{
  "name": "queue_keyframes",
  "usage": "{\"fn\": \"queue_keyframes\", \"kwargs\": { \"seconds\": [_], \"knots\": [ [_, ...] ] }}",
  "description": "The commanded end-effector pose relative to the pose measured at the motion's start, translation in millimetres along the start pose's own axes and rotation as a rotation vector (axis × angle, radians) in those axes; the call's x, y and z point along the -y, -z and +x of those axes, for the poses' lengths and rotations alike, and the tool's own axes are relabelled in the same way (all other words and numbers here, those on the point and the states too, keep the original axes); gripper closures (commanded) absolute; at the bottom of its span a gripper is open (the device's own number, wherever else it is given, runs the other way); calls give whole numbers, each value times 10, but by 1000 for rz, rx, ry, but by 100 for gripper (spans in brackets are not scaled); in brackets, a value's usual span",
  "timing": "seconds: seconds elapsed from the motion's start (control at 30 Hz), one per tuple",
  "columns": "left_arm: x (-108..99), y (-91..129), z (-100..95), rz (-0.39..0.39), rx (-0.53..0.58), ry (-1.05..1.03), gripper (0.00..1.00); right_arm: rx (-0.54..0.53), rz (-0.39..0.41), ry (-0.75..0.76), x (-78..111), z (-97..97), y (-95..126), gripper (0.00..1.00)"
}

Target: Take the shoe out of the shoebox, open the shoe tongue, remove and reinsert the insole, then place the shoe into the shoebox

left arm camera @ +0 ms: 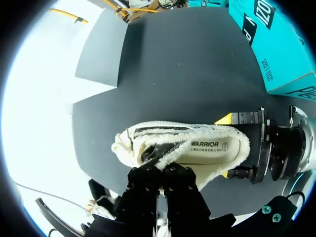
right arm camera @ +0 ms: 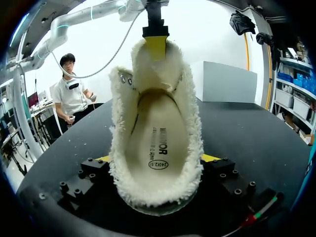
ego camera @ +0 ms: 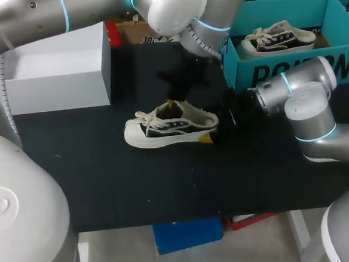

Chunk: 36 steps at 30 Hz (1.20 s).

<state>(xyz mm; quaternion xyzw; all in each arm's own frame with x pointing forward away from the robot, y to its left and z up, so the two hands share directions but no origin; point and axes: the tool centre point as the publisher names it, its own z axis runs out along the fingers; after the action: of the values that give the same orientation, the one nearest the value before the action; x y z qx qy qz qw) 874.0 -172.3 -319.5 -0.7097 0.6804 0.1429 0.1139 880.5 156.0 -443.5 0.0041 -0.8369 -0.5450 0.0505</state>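
Shoe [ego camera: 168,128] lies on its sole on the black mat [ego camera: 106,184], outside the teal shoebox [ego camera: 242,72] and near its front wall. Right gripper [ego camera: 210,128] clamps the heel from both sides, one yellow tip on each flank. Left gripper [ego camera: 171,102] comes down from above, fingers pinched on the tongue [right arm camera: 154,69], which stands raised. Insole [right arm camera: 155,133] sits inside the shoe. A second shoe [ego camera: 279,38] rests in the shoebox.

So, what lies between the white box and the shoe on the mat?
Nothing: in the head view, the black mat is bare between the white box and the shoe.
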Motion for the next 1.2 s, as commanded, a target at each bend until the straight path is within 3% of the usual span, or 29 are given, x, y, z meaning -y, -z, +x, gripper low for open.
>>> {"fn": "queue_keyframes", "kwargs": {
  "seconds": [0.03, 0.33, 0.63, 0.93, 1.2],
  "knots": [
    [-49, -18, -228, 20, -156, 20, 100, 0, 2, -1, 25, -15, -50, 100],
    [-50, -133, -578, 53, -246, 79, 100, 0, 2, -1, 25, -15, -50, 100],
    [-78, -311, -781, 81, -302, 68, 100, 0, 2, -1, 25, -15, -50, 100],
    [-14, -699, -788, 90, -376, 1, 100, 0, 2, -1, 25, -15, -50, 100],
    [27, -884, -756, 87, -398, -40, 100, 0, 2, -1, 25, -15, -50, 100]
  ]
}}
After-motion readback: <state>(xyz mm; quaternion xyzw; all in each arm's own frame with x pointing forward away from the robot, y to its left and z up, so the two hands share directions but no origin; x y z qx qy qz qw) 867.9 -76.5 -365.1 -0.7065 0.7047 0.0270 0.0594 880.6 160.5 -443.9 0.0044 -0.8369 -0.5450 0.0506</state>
